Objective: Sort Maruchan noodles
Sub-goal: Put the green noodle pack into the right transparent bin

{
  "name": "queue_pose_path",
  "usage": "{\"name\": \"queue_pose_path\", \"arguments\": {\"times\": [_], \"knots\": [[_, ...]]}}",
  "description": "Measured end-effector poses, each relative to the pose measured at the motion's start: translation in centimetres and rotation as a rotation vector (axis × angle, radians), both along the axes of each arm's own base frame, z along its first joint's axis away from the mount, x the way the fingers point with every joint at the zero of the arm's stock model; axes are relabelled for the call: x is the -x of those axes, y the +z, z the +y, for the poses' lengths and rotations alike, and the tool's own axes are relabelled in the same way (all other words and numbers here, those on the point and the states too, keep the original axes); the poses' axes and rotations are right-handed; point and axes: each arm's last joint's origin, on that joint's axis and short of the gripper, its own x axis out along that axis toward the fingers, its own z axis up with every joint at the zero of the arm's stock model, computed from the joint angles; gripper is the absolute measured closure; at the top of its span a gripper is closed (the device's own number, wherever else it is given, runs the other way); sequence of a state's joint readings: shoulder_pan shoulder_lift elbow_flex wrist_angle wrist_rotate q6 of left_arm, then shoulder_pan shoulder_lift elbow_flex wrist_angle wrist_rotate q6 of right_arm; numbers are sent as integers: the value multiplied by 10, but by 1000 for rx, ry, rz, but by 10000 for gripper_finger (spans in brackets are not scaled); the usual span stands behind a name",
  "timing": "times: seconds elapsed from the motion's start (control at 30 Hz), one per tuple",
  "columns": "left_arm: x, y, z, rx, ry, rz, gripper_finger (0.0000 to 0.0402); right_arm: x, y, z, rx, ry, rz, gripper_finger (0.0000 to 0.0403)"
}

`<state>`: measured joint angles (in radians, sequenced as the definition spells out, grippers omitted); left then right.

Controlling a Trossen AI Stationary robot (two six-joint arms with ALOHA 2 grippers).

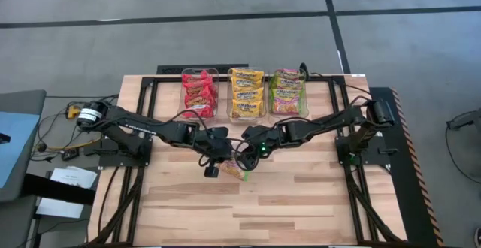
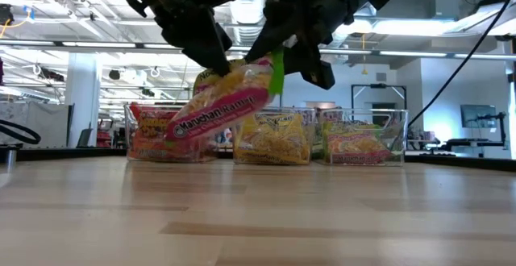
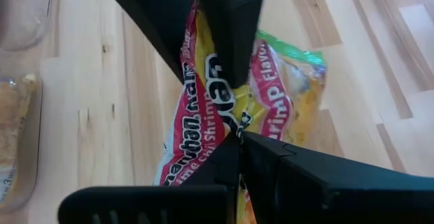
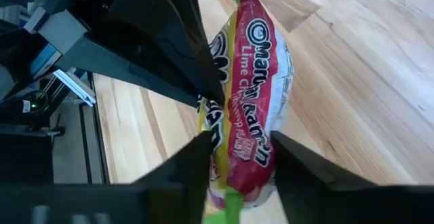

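A Maruchan noodle packet (image 2: 222, 109), pink-red and yellow with a green end, hangs tilted in the air above the table's middle; it also shows in the high view (image 1: 235, 172). My left gripper (image 1: 213, 162) and my right gripper (image 1: 252, 152) meet at it, the left shut on it, the right still closing. At the far edge stand three clear bins: one with red packets (image 1: 199, 94), one with yellow packets (image 1: 246, 94), one with green-and-pink packets (image 1: 287, 92). My left gripper holds the packet at its upper long edge (image 4: 211, 108), the packet between its two fingers (image 3: 230, 54). It comes down at a slant from the table's left. The packet is lifted clear of the table and tilted. My right gripper has the packet's green end (image 4: 232, 200) between its two fingers (image 4: 186, 166), one on each side. It comes down at a slant from the table's right. That end is the higher one (image 2: 276, 71); the rest of the packet slopes down toward the table's left.
The three bins (image 2: 274, 137) line the far middle of the wooden table (image 1: 301, 203). Dark frame rails and cables run along both side edges. Bare wood lies toward the near edge.
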<state>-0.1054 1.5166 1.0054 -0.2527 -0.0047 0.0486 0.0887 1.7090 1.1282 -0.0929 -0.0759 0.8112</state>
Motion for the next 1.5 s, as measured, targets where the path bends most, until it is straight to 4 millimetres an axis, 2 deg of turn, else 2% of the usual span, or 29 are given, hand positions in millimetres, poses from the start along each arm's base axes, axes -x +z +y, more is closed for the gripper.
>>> {"name": "queue_pose_path", "arguments": {"times": [0.2,0.27,0.47,0.73,0.83,0.97,1.17,1.37,1.5], "knots": [[-1,0,5,9,22,-3,402,0,0,0,-2,-1,1,362],[-1,0,6,28,40,-2,401,0,0,0,-3,-1,1,387],[-2,1,13,115,17,2,386,0,0,0,-24,-13,4,387],[-3,3,16,244,-62,-10,314,0,0,0,-26,-14,6,395],[-4,7,16,293,-19,10,294,2,-2,0,-23,-14,31,396],[-8,26,23,331,22,18,289,5,-6,-1,-17,-15,86,396],[-11,65,36,309,38,22,294,16,-2,-3,9,-1,158,396],[-13,97,47,233,0,-49,295,31,26,-19,105,44,158,397],[-13,110,58,197,49,-87,295,53,49,-40,176,53,158,397]]}}
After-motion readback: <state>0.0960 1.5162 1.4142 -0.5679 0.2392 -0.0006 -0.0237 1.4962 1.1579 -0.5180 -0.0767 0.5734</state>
